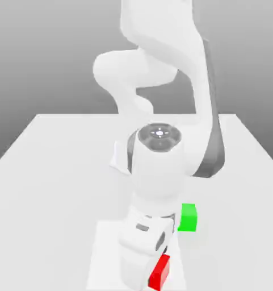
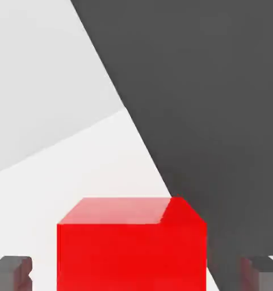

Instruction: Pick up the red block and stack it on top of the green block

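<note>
No readable text, labels, brands, nos. or signs showed anywhere. The red block (image 2: 131, 244) had plain smooth faces, no markings; same w/ the green block (image 1: 188, 217). The white arm (image 1: 161, 170) carried no logo or lettering that could be made out; the grey round cap (image 1: 159, 134) on its joint showed only a small pale mark at the centre, not legible as a char. The white table (image 1: 53, 170) was bare of print.
</note>
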